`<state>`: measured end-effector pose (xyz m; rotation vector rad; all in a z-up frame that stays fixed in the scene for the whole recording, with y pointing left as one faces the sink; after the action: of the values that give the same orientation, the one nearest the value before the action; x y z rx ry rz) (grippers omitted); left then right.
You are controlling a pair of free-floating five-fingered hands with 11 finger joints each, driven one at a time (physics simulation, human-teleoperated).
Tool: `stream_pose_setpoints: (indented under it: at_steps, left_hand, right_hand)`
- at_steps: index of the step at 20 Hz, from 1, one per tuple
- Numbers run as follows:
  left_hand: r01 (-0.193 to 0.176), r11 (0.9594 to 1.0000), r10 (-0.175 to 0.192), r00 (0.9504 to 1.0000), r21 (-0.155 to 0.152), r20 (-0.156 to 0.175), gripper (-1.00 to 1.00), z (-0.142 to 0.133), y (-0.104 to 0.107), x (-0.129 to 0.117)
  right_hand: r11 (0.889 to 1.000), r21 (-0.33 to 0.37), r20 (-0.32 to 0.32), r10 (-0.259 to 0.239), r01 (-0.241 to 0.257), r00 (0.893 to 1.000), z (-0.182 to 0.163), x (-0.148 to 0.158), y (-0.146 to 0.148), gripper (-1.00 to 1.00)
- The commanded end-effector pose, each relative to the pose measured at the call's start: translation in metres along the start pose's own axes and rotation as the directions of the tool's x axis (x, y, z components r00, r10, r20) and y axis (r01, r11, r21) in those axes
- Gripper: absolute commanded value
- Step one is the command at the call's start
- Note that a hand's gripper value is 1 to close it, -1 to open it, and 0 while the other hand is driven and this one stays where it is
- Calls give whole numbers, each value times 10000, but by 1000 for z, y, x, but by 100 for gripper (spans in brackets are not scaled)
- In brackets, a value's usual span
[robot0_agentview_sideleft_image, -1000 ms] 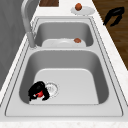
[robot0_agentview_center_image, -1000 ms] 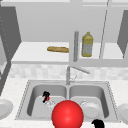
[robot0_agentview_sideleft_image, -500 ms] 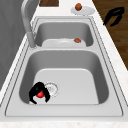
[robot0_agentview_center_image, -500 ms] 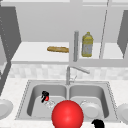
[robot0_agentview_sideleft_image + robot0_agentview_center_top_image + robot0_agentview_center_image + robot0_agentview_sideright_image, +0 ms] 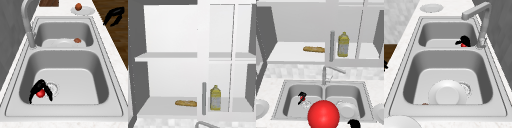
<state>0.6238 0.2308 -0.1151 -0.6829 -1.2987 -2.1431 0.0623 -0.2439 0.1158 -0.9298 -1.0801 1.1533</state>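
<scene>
Down in the left basin (image 5: 293,95) of the double sink, the left hand (image 5: 302,96) sits low by the drain (image 5: 53,88), its fingers (image 5: 48,93) curled round a small red ball (image 5: 40,93), which shows between them in the left side view. The hand is close to the basin's left and back walls; the floor toward the front and the divider lies open, but the fingers overlap the drain's edge. In the right side view the same hand (image 5: 464,41) shows just beside the foot of the tap (image 5: 481,27), whose spout reaches out over the right basin.

In the middle of the front view a large red sphere (image 5: 323,114) stands at the sink's front edge and hides part of both basins. The right basin holds a white plate (image 5: 447,94) on its floor, beside its own drain, with a small brown thing (image 5: 77,40) at the front wall.

Farther right, the right hand (image 5: 354,123) hangs off the front rim of the counter, well apart from the sink; in the left side view its fingers are loosely spread and hold nothing (image 5: 113,15). A white dish (image 5: 83,10) with a brown ball (image 5: 78,6) stands on the counter to the right.

Against the earlier pictures, the left hand has shifted a little and its fingers have spread wider round the red ball; the right hand keeps its place.
</scene>
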Motion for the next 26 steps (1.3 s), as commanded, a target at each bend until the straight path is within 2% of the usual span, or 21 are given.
stream_pose_setpoints:
  at_steps: [1, 7, 9, 11, 12, 13, 14, 15, 16, 17, 18, 19, 20, 21, 22, 25, 26]
  left_hand:
    - [484, 9980, -489, 9988, 414, 105, -100, -6, -10, 33]
    - [87, 9997, -94, 9995, -240, -316, -100, -8, -13, 29]
    - [-126, 9991, 114, 9995, -395, -296, -100, -8, -14, 27]
    - [-186, 9982, 181, 9998, -563, -86, -100, -4, -17, 25]
    - [-239, 9984, 248, 9996, -508, 164, -100, -6, -21, 20]
    - [-218, 9983, 228, 9995, -538, 197, -100, -3, -17, 15]
    - [-274, 9977, 286, 9994, -620, 186, -100, -1, -4, 2]
    - [-366, 9973, 360, 9993, -636, -96, -100, -4, 2, -3]
    - [-416, 9974, 405, 9990, -587, -197, -100, -1, 7, -1]
    - [-360, 9979, 359, 9994, -535, -32, -100, 8, 10, 2]
    - [-477, 9976, 480, 9988, -511, 49, 100, 12, 9, 4]
    - [728, 9968, -723, 9972, -335, 171, 100, 23, -2, 11]
    - [955, 9942, -948, 9954, -504, 159, 100, 20, -6, 19]
    - [851, 9943, -839, 9963, -641, 200, 100, 19, -3, 19]
    - [436, 9976, -448, 9988, -546, -208, 100, 13, 2, 20]
    - [330, 9954, -362, 9987, -895, -346, 100, 10, 2, 13]
    - [384, 9948, -421, 9984, -945, -369, -100, 9, 0, 11]
  right_hand:
    - [10000, 0, 0, 0, 0, 10000, 0, 0, 0, 0]
    - [10000, 0, 0, 0, 0, 10000, 0, 0, 0, 0]
    - [10000, 0, 0, 0, 0, 10000, 0, 0, 0, 0]
    - [10000, 0, 0, 0, 0, 10000, 0, 0, 0, 0]
    - [10000, 0, 0, 0, 0, 10000, 0, 0, 0, 0]
    - [10000, 0, 0, 0, 0, 10000, 0, 0, 0, 0]
    - [10000, 0, 0, 0, 0, 10000, 0, 0, 0, 0]
    - [10000, 0, 0, 0, 0, 10000, 0, 0, 0, 0]
    - [10000, 0, 0, 0, 0, 10000, 0, 0, 0, 0]
    - [10000, 0, 0, 0, 0, 10000, 0, 0, 0, 0]
    - [10000, 0, 0, 0, 0, 10000, 0, 0, 0, 0]
    - [10000, 0, 0, 0, 0, 10000, 0, 0, 0, 0]
    - [10000, 0, 0, 0, 0, 10000, 0, 0, 0, 0]
    - [10000, 0, 0, 0, 0, 10000, 0, 0, 0, 0]
    - [10000, 0, 0, 0, 0, 10000, 0, 0, 0, 0]
    - [10000, 0, 0, 0, 0, 10000, 0, 0, 0, 0]
    - [10000, 0, 0, 0, 0, 10000, 0, 0, 0, 0]
